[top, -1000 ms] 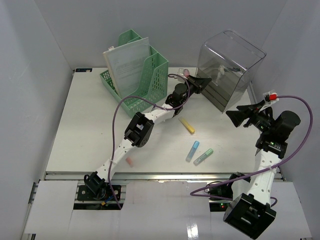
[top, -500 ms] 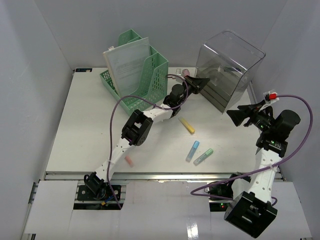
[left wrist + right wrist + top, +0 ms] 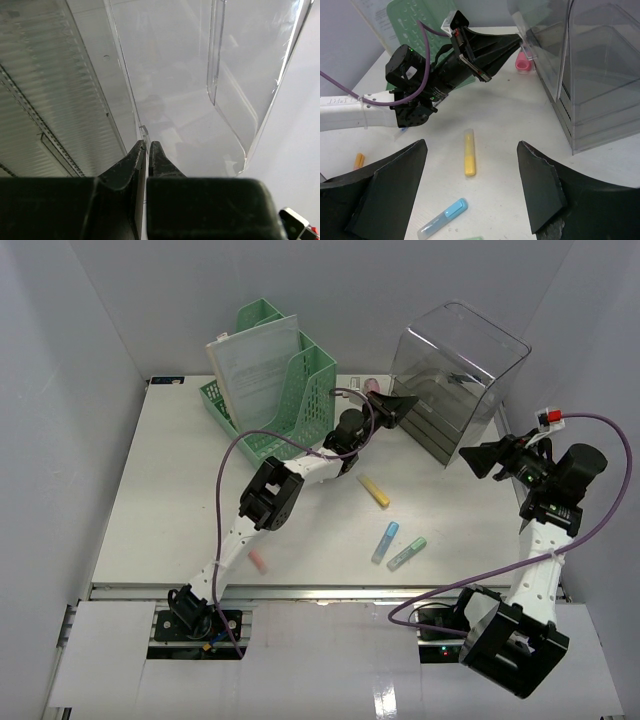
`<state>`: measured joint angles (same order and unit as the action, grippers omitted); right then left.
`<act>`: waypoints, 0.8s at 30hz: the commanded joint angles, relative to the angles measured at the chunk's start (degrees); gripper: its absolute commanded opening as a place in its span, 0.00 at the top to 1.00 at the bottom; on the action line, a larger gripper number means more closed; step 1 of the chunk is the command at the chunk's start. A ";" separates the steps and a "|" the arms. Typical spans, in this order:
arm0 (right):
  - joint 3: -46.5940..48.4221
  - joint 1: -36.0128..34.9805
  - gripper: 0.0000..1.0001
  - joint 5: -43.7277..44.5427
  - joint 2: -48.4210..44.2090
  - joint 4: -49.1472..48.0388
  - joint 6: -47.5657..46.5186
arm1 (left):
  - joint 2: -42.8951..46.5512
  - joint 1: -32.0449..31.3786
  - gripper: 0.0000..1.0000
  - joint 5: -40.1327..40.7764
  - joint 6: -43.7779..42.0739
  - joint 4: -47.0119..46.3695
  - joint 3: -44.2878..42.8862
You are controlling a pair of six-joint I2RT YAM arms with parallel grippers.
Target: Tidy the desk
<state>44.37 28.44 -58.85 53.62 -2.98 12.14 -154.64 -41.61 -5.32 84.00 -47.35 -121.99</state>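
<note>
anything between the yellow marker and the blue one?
Nothing. Only bare desk lies between the yellow marker and the blue marker; the top view shows it.

The top external camera looks steeply down from above and behind the arm bases, taking in the whole flat white desk point(image 3: 170, 490). The left wrist camera sits very close to the clear plastic drawer box point(image 3: 250, 75), facing into it. The right wrist camera looks across the desk from farther back, sharing that box, the yellow marker point(image 3: 469, 152) and the left gripper point(image 3: 520, 38) with the overhead view.
</note>
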 commanded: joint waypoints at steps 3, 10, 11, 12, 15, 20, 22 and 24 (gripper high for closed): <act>4.20 -1.88 0.19 2.96 1.27 -1.53 3.75 | 9.94 1.55 1.00 -1.99 -0.21 -6.27 1.51; 4.06 -3.27 0.20 3.56 2.13 -4.02 6.77 | 10.71 1.92 1.00 -2.28 0.22 -6.52 1.72; 4.05 -3.62 0.20 3.73 2.27 -4.29 7.00 | 10.76 1.97 1.00 -2.32 0.44 -6.60 1.67; 4.01 -3.99 0.20 4.09 2.42 -4.21 6.82 | 10.81 2.02 1.00 -2.37 0.51 -6.66 1.72; 3.79 -5.67 0.20 6.21 3.26 -3.98 5.09 | 11.03 2.06 1.00 -2.30 0.64 -7.00 1.91; 3.27 -7.75 0.20 8.76 5.02 -3.82 3.39 | 11.67 2.06 1.00 -2.33 0.82 -7.32 2.24; 3.29 -8.21 0.20 9.47 5.46 -3.93 2.84 | 11.90 2.09 1.00 -2.24 0.82 -7.23 2.11; 3.40 -8.77 0.20 10.57 6.03 -4.10 2.12 | 12.18 2.15 1.00 -2.24 0.87 -7.28 1.93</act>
<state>46.33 20.71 -51.04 58.95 -4.68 16.22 -151.38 -41.00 -6.70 85.56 -48.73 -118.59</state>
